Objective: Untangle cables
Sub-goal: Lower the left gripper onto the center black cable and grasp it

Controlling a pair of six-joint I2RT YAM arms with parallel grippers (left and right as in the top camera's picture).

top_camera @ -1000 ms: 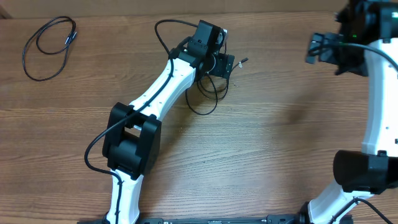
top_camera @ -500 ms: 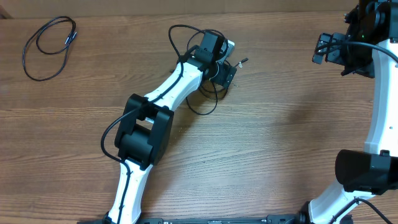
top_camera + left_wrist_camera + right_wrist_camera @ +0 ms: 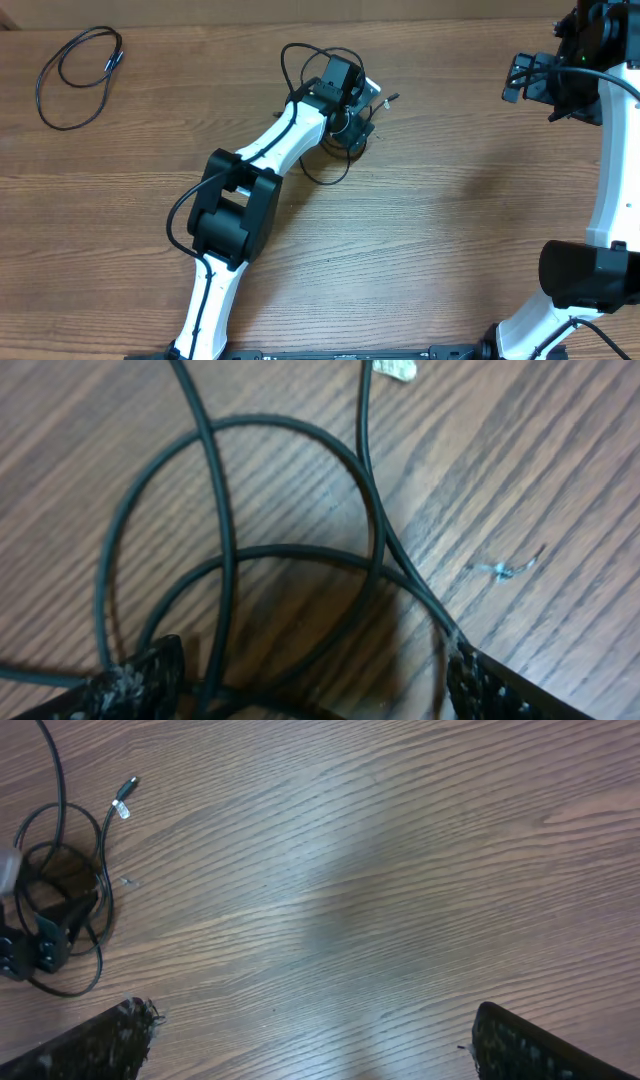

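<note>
Black cable tangle [image 3: 228, 550], not yet undone, lies between the released left fingers [image 3: 130, 682]; one separate loop [image 3: 114, 58] lies well left of it; right fingers [image 3: 105, 1042] released too.

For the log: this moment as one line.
left end effector open over cable tangle | right end effector open, empty | separate cable loop far-left

Black cables [image 3: 262, 421] on brown wood-grain table [image 3: 350, 870].

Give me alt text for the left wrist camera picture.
Overlapping loops of thin black cable lie on a wooden table, just ahead of the open left gripper, whose fingertips show in the bottom corners.
</note>
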